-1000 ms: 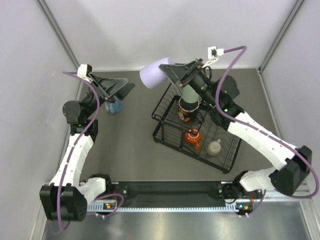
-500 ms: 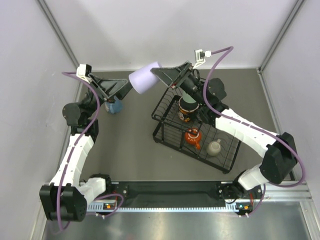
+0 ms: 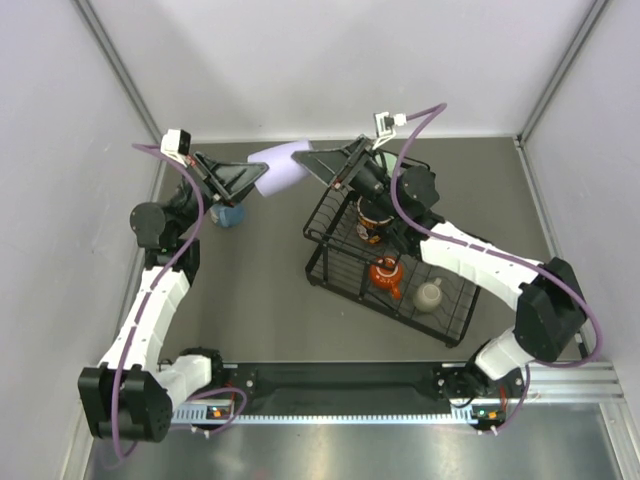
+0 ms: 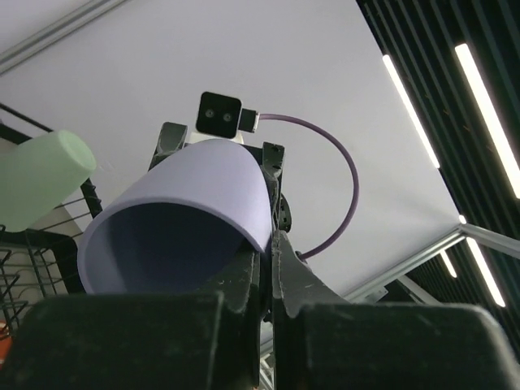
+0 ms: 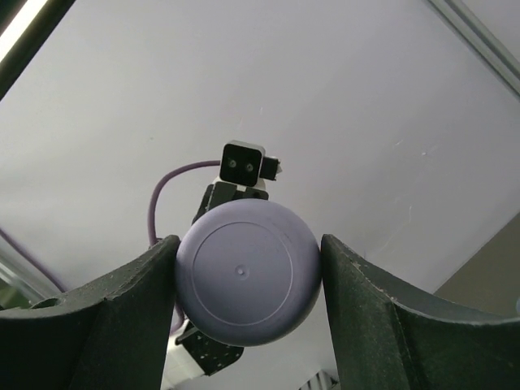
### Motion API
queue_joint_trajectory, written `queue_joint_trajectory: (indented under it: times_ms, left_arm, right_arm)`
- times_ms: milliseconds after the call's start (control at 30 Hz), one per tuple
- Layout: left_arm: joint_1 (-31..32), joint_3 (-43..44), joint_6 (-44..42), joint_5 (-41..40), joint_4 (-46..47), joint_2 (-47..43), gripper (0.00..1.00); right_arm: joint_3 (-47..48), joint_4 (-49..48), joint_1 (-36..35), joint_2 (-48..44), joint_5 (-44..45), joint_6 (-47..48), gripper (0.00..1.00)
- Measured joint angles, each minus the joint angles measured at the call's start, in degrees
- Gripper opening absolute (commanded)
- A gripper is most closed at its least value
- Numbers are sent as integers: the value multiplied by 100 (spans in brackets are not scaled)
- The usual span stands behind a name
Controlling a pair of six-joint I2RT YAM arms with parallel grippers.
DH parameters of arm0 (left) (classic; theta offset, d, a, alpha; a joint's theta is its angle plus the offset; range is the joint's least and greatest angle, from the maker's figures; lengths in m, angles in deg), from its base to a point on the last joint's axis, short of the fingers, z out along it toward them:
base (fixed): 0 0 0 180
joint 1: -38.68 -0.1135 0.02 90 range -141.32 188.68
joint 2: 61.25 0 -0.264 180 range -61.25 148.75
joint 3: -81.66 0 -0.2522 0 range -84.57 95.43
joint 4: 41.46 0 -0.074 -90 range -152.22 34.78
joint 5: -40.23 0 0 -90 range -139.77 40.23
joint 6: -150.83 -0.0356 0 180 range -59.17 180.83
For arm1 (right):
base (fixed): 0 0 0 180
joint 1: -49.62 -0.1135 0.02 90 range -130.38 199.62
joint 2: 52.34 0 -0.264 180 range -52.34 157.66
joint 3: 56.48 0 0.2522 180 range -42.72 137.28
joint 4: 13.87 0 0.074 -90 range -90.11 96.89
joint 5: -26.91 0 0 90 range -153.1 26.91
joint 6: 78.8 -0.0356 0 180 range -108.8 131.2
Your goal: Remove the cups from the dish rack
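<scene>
The lavender tumbler (image 3: 278, 166) hangs on its side in mid-air between both arms, left of the dish rack (image 3: 316, 262). My left gripper (image 3: 258, 177) is shut on its rim wall, one finger inside the mouth (image 4: 244, 280). My right gripper (image 3: 302, 158) is shut around its base (image 5: 248, 272). The blue mug (image 3: 230, 213) stands on the table under the left gripper. In the rack sit the red patterned mug (image 3: 372, 218), the orange cup (image 3: 386, 273) and the beige mug (image 3: 430, 295). The mint-green tumbler (image 4: 41, 179) shows in the left wrist view; my right arm partly hides it from above.
Pale enclosure walls close in the table on three sides. The arms' mounting rail (image 3: 340, 385) runs along the near edge. The right arm's purple cable (image 3: 400, 180) loops above the rack's far corner.
My right gripper carried the lavender tumbler leftward and lower, away from the rack. The left gripper, open before, has shut on the tumbler's rim.
</scene>
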Motion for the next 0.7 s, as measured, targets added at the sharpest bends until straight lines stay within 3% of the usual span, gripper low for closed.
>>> queue_joint_trajectory:
  times_ms: [33, 67, 167, 233, 367, 500, 700]
  left_arm:
    - [7, 0, -11, 7, -74, -2, 0]
    - [7, 0, -39, 13, -168, -11, 0]
    - [13, 11, -411, 52, -697, -94, 0]
    - [35, 92, -968, 79, -1311, -170, 0]
    - [103, 979, -2629, -81, -3615, -243, 0]
    - [46, 2157, -4579, -1268, -5989, -243, 0]
    - [39, 2933, -6067, -3084, -8008, 111, 0]
  right_arm:
    - [-26, -11, 4, 0, 9, 2, 43]
    - [-74, -22, 4, -11, 37, 17, 61]
    - [-203, 216, 7, -122, 153, 164, 87]
    - [-299, 627, -4, -291, 203, 404, 97]
    - [-343, 1744, -4, -815, 409, 1137, 100]
    - [-356, 2673, -17, -1759, 610, 1910, 100]
    - [-374, 3558, -17, -3383, 1305, 2999, 100]
